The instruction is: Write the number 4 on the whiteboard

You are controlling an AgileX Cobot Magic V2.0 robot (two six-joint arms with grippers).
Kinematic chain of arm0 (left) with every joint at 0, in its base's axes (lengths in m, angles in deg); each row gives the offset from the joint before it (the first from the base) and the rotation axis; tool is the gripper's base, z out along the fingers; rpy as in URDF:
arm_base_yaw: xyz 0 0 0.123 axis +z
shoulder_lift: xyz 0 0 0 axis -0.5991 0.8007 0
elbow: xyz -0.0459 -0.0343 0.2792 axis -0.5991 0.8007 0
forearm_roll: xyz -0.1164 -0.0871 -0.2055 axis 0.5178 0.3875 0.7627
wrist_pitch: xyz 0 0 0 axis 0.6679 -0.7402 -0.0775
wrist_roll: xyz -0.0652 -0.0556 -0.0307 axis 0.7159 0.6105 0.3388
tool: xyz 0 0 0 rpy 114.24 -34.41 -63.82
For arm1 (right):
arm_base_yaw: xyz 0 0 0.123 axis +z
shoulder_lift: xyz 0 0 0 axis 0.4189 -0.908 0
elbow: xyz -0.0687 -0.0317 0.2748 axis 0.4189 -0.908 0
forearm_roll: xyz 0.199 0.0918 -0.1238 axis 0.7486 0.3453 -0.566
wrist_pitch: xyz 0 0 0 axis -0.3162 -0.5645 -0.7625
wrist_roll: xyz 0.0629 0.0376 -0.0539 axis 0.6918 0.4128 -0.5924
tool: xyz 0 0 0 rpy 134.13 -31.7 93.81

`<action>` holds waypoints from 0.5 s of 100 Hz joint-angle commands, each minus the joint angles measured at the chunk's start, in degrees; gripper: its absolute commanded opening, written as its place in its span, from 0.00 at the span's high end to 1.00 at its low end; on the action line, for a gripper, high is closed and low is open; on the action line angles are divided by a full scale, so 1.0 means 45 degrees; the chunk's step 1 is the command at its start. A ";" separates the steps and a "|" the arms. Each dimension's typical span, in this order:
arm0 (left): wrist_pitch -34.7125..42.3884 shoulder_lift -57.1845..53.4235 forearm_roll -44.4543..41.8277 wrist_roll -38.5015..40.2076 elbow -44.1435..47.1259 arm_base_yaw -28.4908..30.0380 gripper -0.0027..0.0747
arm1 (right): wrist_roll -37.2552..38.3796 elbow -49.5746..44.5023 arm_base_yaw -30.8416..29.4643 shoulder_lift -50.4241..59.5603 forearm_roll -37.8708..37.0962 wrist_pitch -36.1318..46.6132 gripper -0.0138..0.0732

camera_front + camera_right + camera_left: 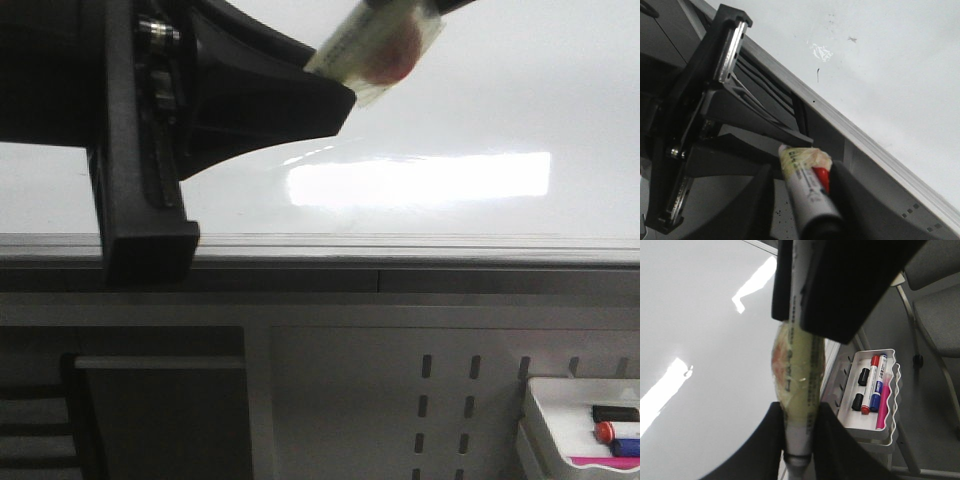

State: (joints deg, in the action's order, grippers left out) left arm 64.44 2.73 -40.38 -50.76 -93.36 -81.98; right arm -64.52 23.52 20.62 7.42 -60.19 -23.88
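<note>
The whiteboard (450,100) is glossy white with a bright glare patch (420,180) and a grey lower edge. No number 4 shows on it; the right wrist view shows only a tiny black tick (817,75). A white marker (370,45), wrapped in yellowish tape with a red bit inside, is held in front of the board. My left gripper (799,440) is shut on its taped part (799,370). My right gripper (802,170) straddles the same marker (805,185). One finger is against the red bit and a gap shows at the other. Its fingers (840,285) flank the marker's far end.
A white tray (540,400) hangs low at the right on a slotted grey panel. It holds several spare markers (872,385) in black, red, blue and pink. The left arm's black body (140,150) fills the left of the front view. Chair legs show beyond the tray.
</note>
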 commanded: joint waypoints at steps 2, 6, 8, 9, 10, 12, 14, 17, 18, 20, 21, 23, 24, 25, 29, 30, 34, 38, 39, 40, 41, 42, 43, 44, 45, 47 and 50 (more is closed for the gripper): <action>0.1139 -0.0372 0.0172 0.0038 -0.0286 -0.0090 0.99 | -0.0116 0.0487 0.0033 0.0131 0.0101 0.0995 0.82; 0.1139 -0.0372 0.0172 0.0038 -0.0286 -0.0090 0.99 | -0.0116 0.0487 0.0033 0.0131 0.0101 0.0973 0.92; 0.1139 -0.0372 0.0172 0.0038 -0.0286 -0.0090 0.99 | -0.0116 0.0487 0.0033 0.0131 0.0101 0.0973 0.92; 0.1139 -0.0372 0.0172 0.0038 -0.0286 -0.0090 0.99 | -0.0116 0.0487 0.0033 0.0131 0.0101 0.0973 0.92; 0.1139 -0.0372 0.0172 0.0038 -0.0286 -0.0090 0.99 | -0.0116 0.0487 0.0033 0.0131 0.0101 0.0973 0.91; 0.1139 -0.0372 0.0172 0.0038 -0.0286 -0.0090 0.98 | -0.0116 0.0487 0.0033 0.0131 0.0101 0.0973 0.91; 0.1139 -0.0372 0.0172 0.0038 -0.0286 -0.0090 0.97 | -0.0116 0.0487 0.0033 0.0131 0.0101 0.1007 0.92; 0.1139 -0.0372 0.0119 0.0038 -0.0286 -0.0090 0.95 | -0.0116 0.0487 0.0033 0.0131 0.0101 0.1031 0.92; 0.1139 -0.0372 0.0122 0.0038 -0.0286 -0.0090 0.93 | -0.0116 0.0487 0.0033 0.0131 0.0101 0.1031 0.92; 0.1102 -0.0372 0.0122 0.0038 -0.0286 -0.0090 0.90 | -0.0116 0.0516 0.0033 0.0131 0.0101 0.1031 0.92; 0.1099 -0.0372 0.0122 0.0038 -0.0286 -0.0062 0.88 | -0.0116 0.0514 0.0033 0.0131 0.0101 0.1031 0.92; 0.1028 -0.0372 0.0122 0.0038 -0.0286 -0.0030 0.84 | -0.0116 0.0514 0.0033 0.0131 0.0101 0.1031 0.92; 0.0999 -0.0372 0.0122 0.0038 -0.0286 -0.0009 0.82 | -0.0116 0.0539 0.0033 0.0131 0.0101 0.1031 0.92; 0.0940 -0.0372 0.0150 0.0038 -0.0286 0.0030 0.78 | -0.0116 0.0544 0.0033 0.0131 0.0069 0.1031 0.92; 0.0760 -0.0372 0.0314 0.0086 -0.0286 0.0142 0.66 | -0.0133 0.0604 0.0033 0.0087 -0.0175 0.0994 0.92; 0.0677 -0.0372 0.0425 0.0082 -0.0286 0.0148 0.63 | -0.0133 0.0607 0.0033 0.0087 -0.0215 0.0957 0.92; 0.0461 -0.0392 0.0807 0.0232 -0.0286 0.0291 0.50 | -0.0133 0.0681 0.0033 0.0060 -0.0408 0.0933 0.92; 0.0394 -0.0493 0.1335 0.0533 -0.0261 0.0406 0.40 | -0.0133 0.0846 -0.0031 -0.0017 -0.0488 0.1019 0.92; 0.0364 -0.0536 0.1433 0.0533 -0.0261 0.0412 0.37 | -0.0133 0.0878 -0.0031 -0.0050 -0.0488 0.1043 0.92; 0.0364 -0.0542 0.1635 0.0533 -0.0261 0.0442 0.36 | -0.0133 0.0908 -0.0092 -0.0092 -0.0488 0.1042 0.92; 0.0316 -0.0597 0.1747 0.0533 -0.0261 0.0486 0.33 | -0.0133 0.0979 -0.0119 -0.0096 -0.0488 0.1080 0.92; 0.0283 -0.0625 0.1968 0.0533 -0.0235 0.0491 0.32 | -0.0133 0.1021 -0.0171 -0.0163 -0.0488 0.1103 0.92; 0.0254 -0.0693 0.2069 0.0607 -0.0237 0.0538 0.30 | -0.0133 0.1103 -0.0200 -0.0195 -0.0488 0.1104 0.92; 0.0218 -0.0725 0.2265 0.0607 -0.0237 0.0553 0.30 | -0.0133 0.1146 -0.0236 -0.0267 -0.0488 0.1104 0.92; 0.0126 -0.0794 0.2445 0.0664 -0.0237 0.0581 0.29 | -0.0133 0.1232 -0.0341 -0.0332 -0.0522 0.1123 0.92; -0.0046 -0.0900 0.2686 0.0715 -0.0237 0.0606 0.28 | -0.0133 0.1387 -0.0414 -0.0443 -0.0522 0.1123 0.92; -0.0240 -0.1068 0.2965 0.0715 -0.0237 0.0603 0.28 | -0.0133 0.1602 -0.0591 -0.0577 -0.0605 0.1123 0.92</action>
State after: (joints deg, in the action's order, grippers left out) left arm 61.73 1.21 -33.67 -49.03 -93.25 -79.77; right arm -64.65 26.62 19.67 5.60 -61.79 -23.62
